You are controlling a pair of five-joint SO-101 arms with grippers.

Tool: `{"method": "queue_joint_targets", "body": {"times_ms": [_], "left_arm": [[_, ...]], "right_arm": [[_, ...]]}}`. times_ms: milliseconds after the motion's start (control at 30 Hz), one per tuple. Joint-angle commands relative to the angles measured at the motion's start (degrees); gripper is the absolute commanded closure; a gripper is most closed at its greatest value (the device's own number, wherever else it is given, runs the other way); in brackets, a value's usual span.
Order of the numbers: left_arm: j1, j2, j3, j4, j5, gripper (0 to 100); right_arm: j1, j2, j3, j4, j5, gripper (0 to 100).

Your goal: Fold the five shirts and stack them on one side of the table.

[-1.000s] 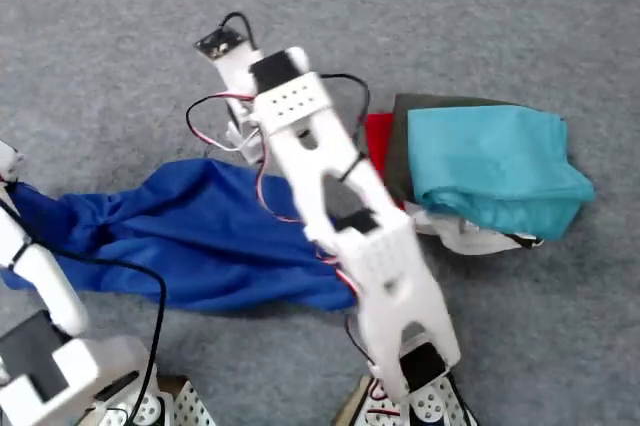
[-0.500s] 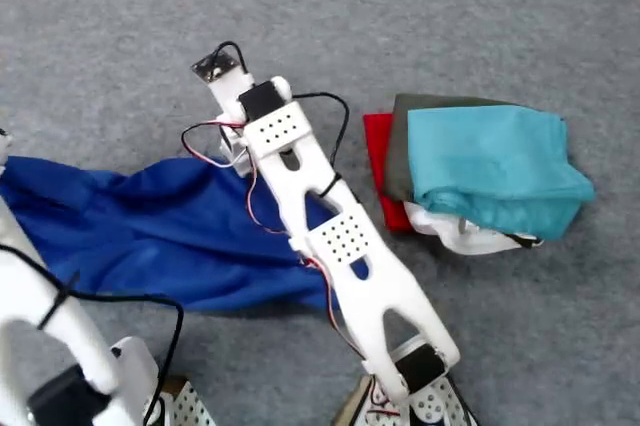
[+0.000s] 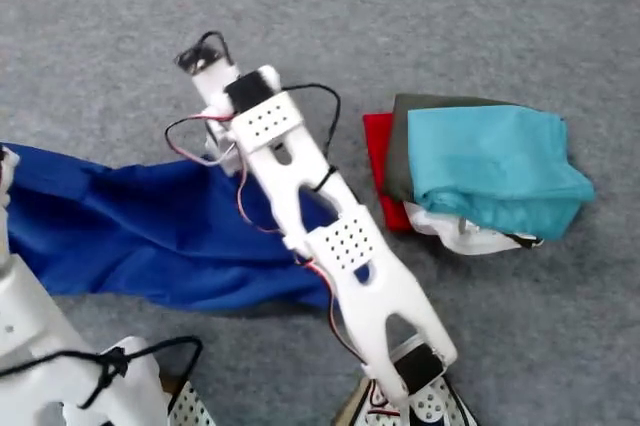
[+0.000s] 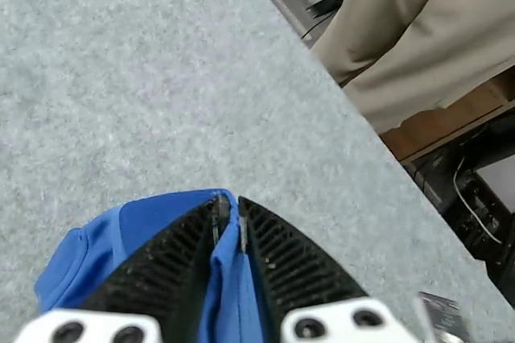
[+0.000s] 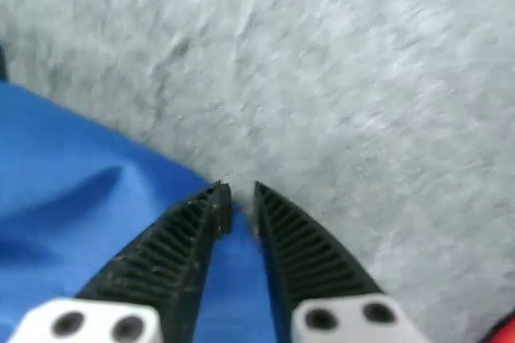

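Across the table's (image 3: 100,36) left half, we are holding the blue shirt (image 3: 150,236), folded stack (image 3: 490,171) by the right edge. The left gripper (image 4: 228,208) and right gripper (image 5: 239,196) are pinching the shirt's hem; we are aiming for even tension.

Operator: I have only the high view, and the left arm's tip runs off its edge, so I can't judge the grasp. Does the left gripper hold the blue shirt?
Observer: Yes. In the left wrist view the left gripper is shut on a fold of the blue fabric shirt, with cloth squeezed between the jaws.
Operator: And the right one, hidden under its own wrist?
Observer: The right gripper pinches the shirt right at its edge, with bare grey felt table just beyond its tips.
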Motion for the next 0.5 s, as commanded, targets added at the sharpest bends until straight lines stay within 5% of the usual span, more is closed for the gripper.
{"method": "queue_joint_targets", "body": {"times_ms": [0,467], "left_arm": [[0.62,-3.12,-1.23,2.9,0.26,98],[0.09,-4.7,-7.47,6.15,-1.14,98]], "right_arm": [[-3.82,-7.87,8.84,1.32,-2.55,87.4],[-3.3,-20.79,28.62,1.32,0.53,99.6]]}}
